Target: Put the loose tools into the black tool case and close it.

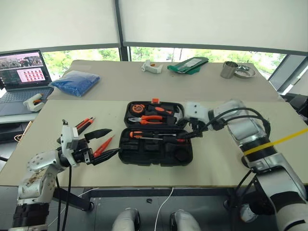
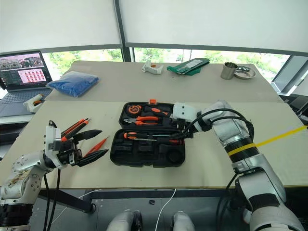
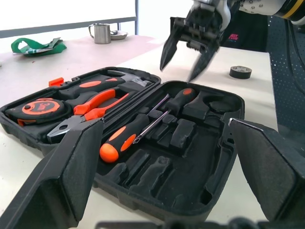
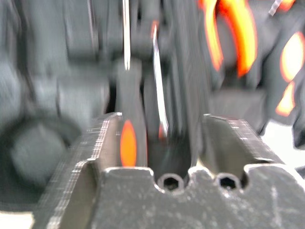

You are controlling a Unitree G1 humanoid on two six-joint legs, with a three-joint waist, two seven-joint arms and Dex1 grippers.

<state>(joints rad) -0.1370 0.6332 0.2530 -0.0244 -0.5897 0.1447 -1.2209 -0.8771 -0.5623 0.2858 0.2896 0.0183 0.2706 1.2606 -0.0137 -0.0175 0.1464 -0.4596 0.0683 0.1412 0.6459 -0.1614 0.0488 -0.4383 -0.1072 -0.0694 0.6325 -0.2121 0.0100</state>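
Observation:
The black tool case (image 1: 144,153) lies open mid-table. Its far half holds a tape measure, pliers and a hammer. Two black-and-orange screwdrivers (image 3: 125,138) (image 3: 183,98) rest in the near half. Over the case's right end hovers my right gripper (image 3: 180,67), open and empty, just above the second screwdriver's handle. My left gripper (image 1: 103,143) stands open and level, left of the case. On the table by it lie the slim orange tester screwdriver (image 1: 104,146) and the orange-black utility knife (image 1: 84,123). A small dark roll (image 3: 240,71) sits on the table beyond the case's right side.
At the far left are a laptop (image 1: 24,72), a blue bag (image 1: 74,82) and a white object (image 1: 36,101). Along the back lie a white part (image 1: 153,67), a green packet (image 1: 187,65) and a metal cup (image 1: 230,70). The table's front edge runs just below the case.

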